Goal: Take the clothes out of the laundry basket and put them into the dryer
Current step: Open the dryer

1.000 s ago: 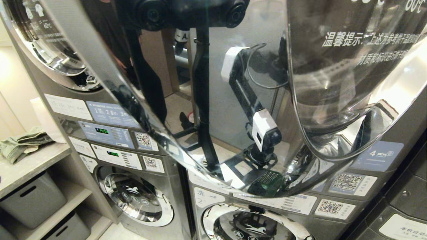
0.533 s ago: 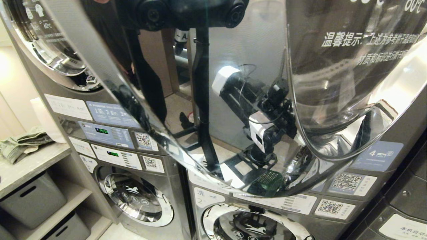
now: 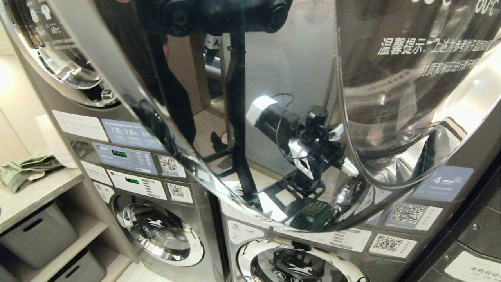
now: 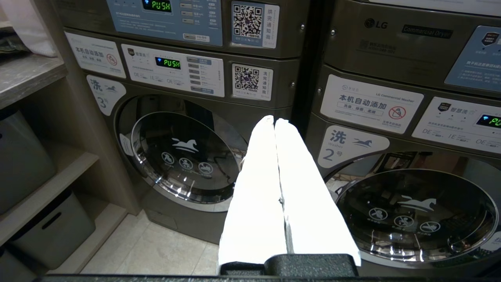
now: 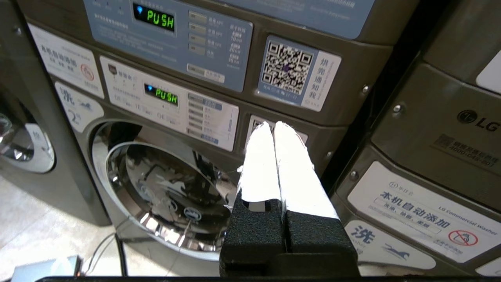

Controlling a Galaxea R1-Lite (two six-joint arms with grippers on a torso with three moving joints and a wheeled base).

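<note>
Found greenish clothes [image 3: 27, 168] heaped on the bench [image 3: 35, 196], left of the dryer door [image 3: 117, 78]; spotted grey laundry baskets on the shelves under the bench. Noted the left hand [image 4: 274, 121] clenched on nothing, below the dryer door, facing the washer fronts [image 4: 184, 156]. Caught the right arm's reflection [image 3: 305, 145] in the dryer door, folded lower and tighter than a second before. Saw the right hand [image 5: 272, 124], partly parted then, clenched empty too, below the dryer door. Judged both arms tucked away, nothing carried; could not tell what was loaded behind the dryer door.

Grey dryer [image 3: 297, 58], glass door [image 3: 391, 98] shut – reflective
</note>
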